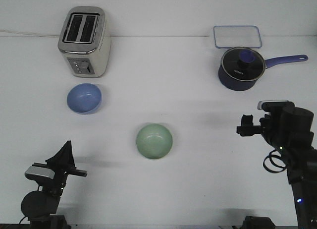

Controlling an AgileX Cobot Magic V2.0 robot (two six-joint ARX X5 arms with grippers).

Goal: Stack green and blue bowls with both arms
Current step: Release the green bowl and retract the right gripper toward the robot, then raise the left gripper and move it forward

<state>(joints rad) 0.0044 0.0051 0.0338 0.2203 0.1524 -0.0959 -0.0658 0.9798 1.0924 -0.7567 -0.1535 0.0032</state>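
- The white tabletop point(198, 140) is the biggest thing here, and everything sits on it.
- The right arm point(290, 135) is big and black and stands at the right edge. Its pincer point(243, 128) points toward the middle. I cannot tell if it is open or closed, because it is too dark and small to see.
- The left arm point(49, 182) is folded low in the near left corner. Its pincer point(79, 173) points toward the back. I cannot tell if that one is open or closed either. Neither pincer is holding anything that I can see.
- A silver toaster point(84, 40) stands at the back left.
- A dark blue saucepan point(240, 69) with a glass lid and a long handle sits at the back right. A clear container lid point(237, 36) lies just behind it.
- The green bowl point(154, 141) sits right side up near the middle, between the two arms.
- The blue bowl point(84, 98) sits right side up just in front of the toaster, well apart from the green one.
- The two bowls look the same size, so I think one will fit inside the other.
- The bowls look smooth, hard and light. I think smooth sides could slip, so the best spot to pinch is the thin rim, one finger inside and one outside.
- I think a hard bump could chip one, so set it down softly.
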